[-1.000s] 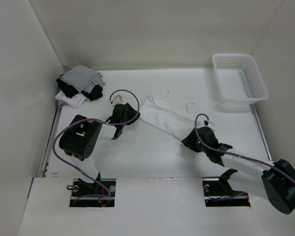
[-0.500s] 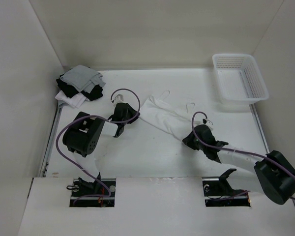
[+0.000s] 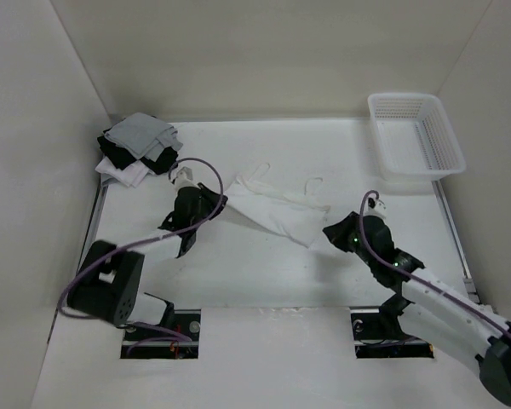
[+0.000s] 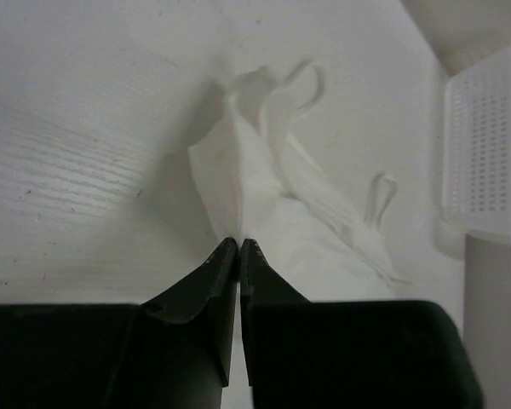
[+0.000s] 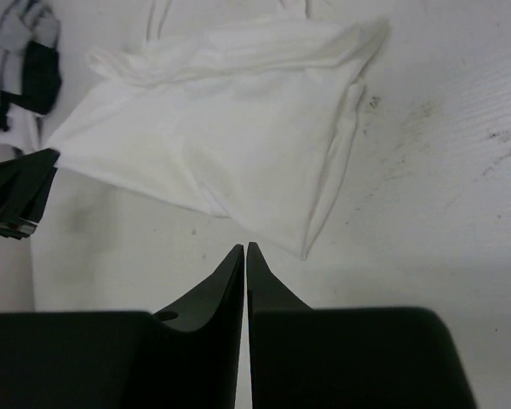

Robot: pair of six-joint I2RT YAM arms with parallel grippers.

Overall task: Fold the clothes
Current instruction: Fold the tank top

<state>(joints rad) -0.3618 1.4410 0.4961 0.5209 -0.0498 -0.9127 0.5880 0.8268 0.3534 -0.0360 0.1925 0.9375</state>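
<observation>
We see the left gripper (image 4: pixel 239 243) clenched on a fold at the left edge of the clothes (image 4: pixel 255 183), the white fabric running straight into its closed tips. The right gripper (image 5: pixel 245 247) has its jaws pressed together too. We see nothing between them, and its tips sit just short of the garment's near right corner, above bare table.

The clothes lie crumpled and partly doubled over in the middle of the table (image 3: pixel 264 273), between the two grippers. A thin string loop (image 3: pixel 313 181) trails off the far edge.

Beyond the left arm, in the far left corner, we find a stack of grey, black and white garments (image 3: pixel 139 146), near that gripper but apart from the clothes. A white mesh basket (image 3: pixel 413 141) stands in the far right corner, well apart from everything else. A purple cable (image 3: pixel 196 166) arches over the left wrist.

The table is white and lightly scuffed, boxed in by plain pale walls (image 3: pixel 264 60). The arm bases rise through two cut-outs (image 3: pixel 157 328) in the near ledge.
</observation>
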